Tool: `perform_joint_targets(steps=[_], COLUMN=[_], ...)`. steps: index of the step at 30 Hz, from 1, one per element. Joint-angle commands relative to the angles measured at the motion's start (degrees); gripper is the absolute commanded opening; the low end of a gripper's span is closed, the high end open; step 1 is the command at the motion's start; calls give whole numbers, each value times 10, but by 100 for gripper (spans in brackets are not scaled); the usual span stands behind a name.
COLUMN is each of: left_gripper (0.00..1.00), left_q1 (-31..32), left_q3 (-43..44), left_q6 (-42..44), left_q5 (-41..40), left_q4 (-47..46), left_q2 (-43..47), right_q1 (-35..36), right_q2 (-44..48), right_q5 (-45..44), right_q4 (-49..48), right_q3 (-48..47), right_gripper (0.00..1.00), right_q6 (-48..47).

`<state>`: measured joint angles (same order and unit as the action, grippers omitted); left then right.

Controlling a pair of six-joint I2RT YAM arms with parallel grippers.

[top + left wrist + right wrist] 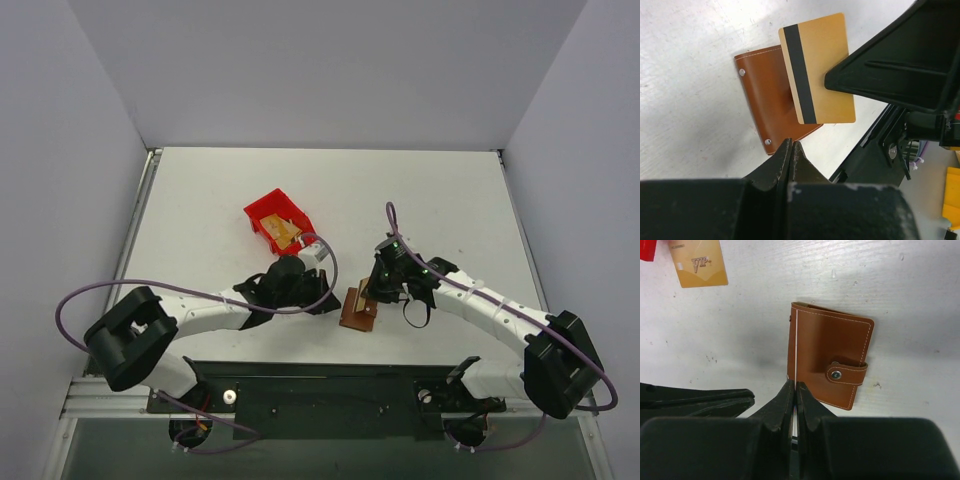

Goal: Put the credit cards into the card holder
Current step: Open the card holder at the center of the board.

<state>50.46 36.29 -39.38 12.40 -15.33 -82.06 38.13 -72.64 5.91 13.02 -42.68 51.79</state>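
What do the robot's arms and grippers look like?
The left arm and right arm have white shells with black joints. A thin purple cable loops along each. The left gripper and right gripper are black, with wedge-shaped fingers.

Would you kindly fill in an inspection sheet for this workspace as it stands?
Surface: white table, lightly scuffed.
Job's things: brown card holder lies closed, tab snapped; striped card held above it; at least one gold card in the red bin.
Clutter: nothing seen.
End effectors: left end effector shut, nothing visible in it; right end effector shut on the striped card.
Cables: purple cables arc over both arms.
Surroundings: plain white walls.
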Motion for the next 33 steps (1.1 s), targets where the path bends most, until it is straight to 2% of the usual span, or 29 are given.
perform_joint_targets(steps=[1, 20, 33], left_gripper=[0, 0, 0], left_q1=[13, 29, 31], left_q3=[-1, 31, 42], left_q6=[-7, -11, -10], left_q5=[2, 10, 5], left_q4=[-85, -131, -109], left_q2=[-39, -145, -189], right_q1=[1, 1, 0], right_q2=[0, -51, -27], right_q5=[-26, -34, -57], right_q4=[42, 50, 88], right_q3=[0, -16, -21], right_gripper=[0, 0, 0], right_q6=[13, 6, -2])
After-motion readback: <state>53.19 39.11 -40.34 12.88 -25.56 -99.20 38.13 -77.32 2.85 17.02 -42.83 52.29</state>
